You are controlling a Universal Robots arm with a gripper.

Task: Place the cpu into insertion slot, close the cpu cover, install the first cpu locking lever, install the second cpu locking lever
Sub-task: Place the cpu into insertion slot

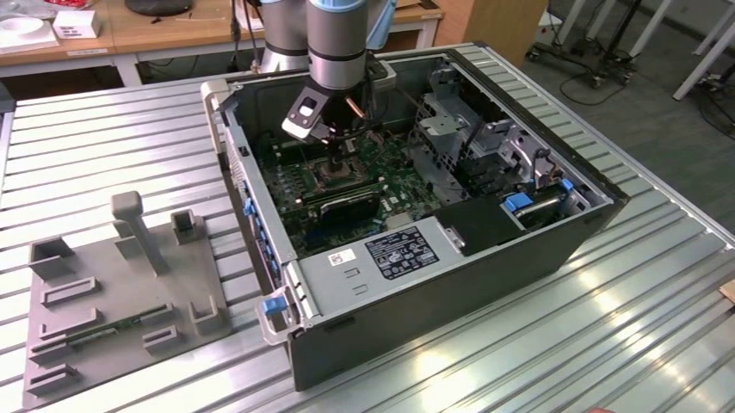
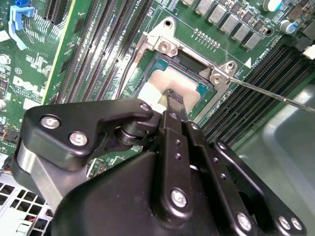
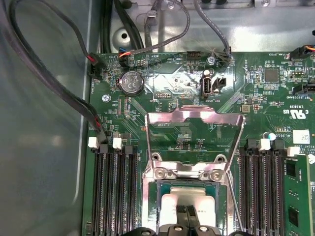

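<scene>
A ribbed aluminium table [image 1: 643, 344] is carrying a black, boxy computer case [image 1: 460, 310] lying open on its side, with the grey arm [image 1: 339, 43] reaching into it. Inside, a green circuit board [image 3: 162, 98] is lying flat, lined with long black memory slots [image 3: 115, 191]. The cpu cover [image 3: 197, 117], a shiny square metal frame with an open middle, is standing open, tipped back on its hinge. Just beside it the cpu [image 3: 170, 209], a thin square with a matte pale-silver face, is sitting in the socket. The matte black gripper [image 2: 175, 96] is resting its fingertips [image 3: 182, 216], drawn together, on that face, while a thin wire lever [image 2: 275, 93] is angling away from the socket's corner
</scene>
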